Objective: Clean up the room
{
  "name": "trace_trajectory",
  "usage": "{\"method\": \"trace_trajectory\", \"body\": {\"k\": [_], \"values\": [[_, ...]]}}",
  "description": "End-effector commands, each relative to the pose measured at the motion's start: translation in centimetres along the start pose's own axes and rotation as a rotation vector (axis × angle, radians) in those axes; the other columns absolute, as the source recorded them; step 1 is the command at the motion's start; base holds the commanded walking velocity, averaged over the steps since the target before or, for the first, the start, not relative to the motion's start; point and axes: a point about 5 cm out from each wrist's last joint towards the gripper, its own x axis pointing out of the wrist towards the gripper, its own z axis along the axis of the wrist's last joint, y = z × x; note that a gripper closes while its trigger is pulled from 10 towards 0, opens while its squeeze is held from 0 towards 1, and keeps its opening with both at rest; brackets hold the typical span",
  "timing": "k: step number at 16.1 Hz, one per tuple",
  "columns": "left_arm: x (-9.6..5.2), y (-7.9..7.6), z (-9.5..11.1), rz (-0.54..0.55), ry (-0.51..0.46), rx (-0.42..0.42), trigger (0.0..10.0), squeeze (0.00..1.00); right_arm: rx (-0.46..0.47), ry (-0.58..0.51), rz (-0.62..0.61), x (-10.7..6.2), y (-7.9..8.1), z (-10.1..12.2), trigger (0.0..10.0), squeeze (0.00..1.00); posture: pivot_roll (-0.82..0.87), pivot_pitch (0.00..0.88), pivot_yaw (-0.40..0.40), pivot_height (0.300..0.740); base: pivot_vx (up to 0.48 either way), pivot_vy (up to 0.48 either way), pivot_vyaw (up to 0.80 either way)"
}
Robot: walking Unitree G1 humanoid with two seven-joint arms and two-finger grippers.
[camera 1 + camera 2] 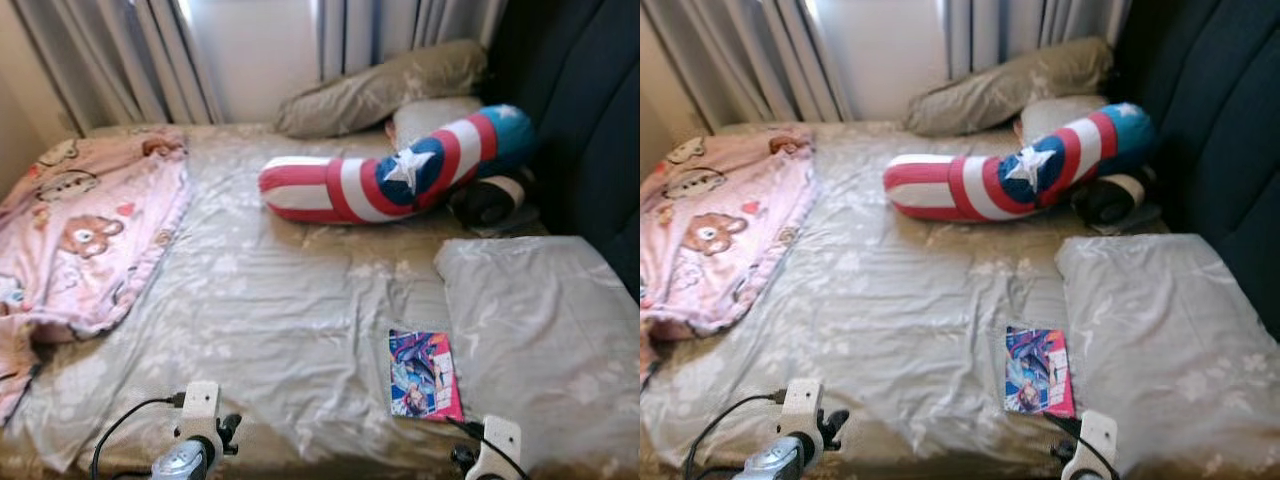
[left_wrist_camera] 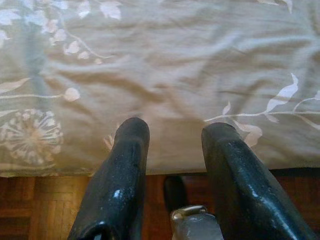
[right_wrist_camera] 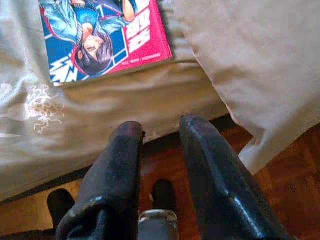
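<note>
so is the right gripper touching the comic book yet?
Apart. In the right wrist view the right gripper hangs open at the bed's edge, with a strip of bare bedsheet between its fingertips and the comic book.

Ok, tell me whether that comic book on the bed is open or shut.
Shut. The comic book lies flat on the bed sheet, front cover up, no inside pages showing.

A comic book lies on the bed beside a grey pillow.
</note>
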Motion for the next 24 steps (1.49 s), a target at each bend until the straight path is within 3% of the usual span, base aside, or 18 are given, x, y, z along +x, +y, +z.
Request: {"method": "trace_trajectory", "body": {"k": [1, 2, 8, 14, 22, 24], "values": [[-0.2, 0.4, -0.7, 0.017, 0.037, -0.002, 10.0, 0.0, -0.003, 0.028, 0.004, -0.2, 0.2, -0.8, 10.0, 0.0, 0.02, 0.0, 0.021, 0.74, 0.0, 0.0, 0.0], [-0.4, 0.4, -1.5, 0.021, 0.061, -0.004, 10.0, 0.0, -0.054, 0.064, 0.045, -0.3, 0.9, -1.6, 10.0, 0.0, 0.02, 0.0, 0.019, 0.74, 0.0, 0.0, 0.0], [-0.8, 0.4, -2.9, 0.039, 0.104, -0.03, 10.0, 0.0, -0.154, 0.062, 0.07, -0.3, 1.1, -1.6, 10.0, 0.0, 0.02, 0.0, 0.004, 0.74, 0.0, 0.0, 0.34], [-1.0, 0.6, -3.5, 0.037, 0.128, -0.034, 10.0, 0.0, -0.154, 0.071, 0.088, -0.4, 1.4, -1.9, 10.0, 0.0, 0.02, 0.0, 0.01, 0.74, 0.0, 0.0, 0.8], [-1.8, 2.5, -4.4, 0.067, 0.156, -0.063, 10.0, 0.0, -0.145, 0.084, 0.061, -0.6, 1.0, -2.4, 10.0, 0.0, 0.02, 0.0, 0.018, 0.74, 0.0, 0.0, 0.0], [-1.6, 2.0, -4.3, 0.064, 0.157, -0.065, 10.0, 0.0, -0.163, 0.087, 0.059, -0.6, 0.8, -2.5, 10.0, 0.0, 0.02, 0.0, 0.017, 0.74, 0.0, 0.135, 0.0]]}}
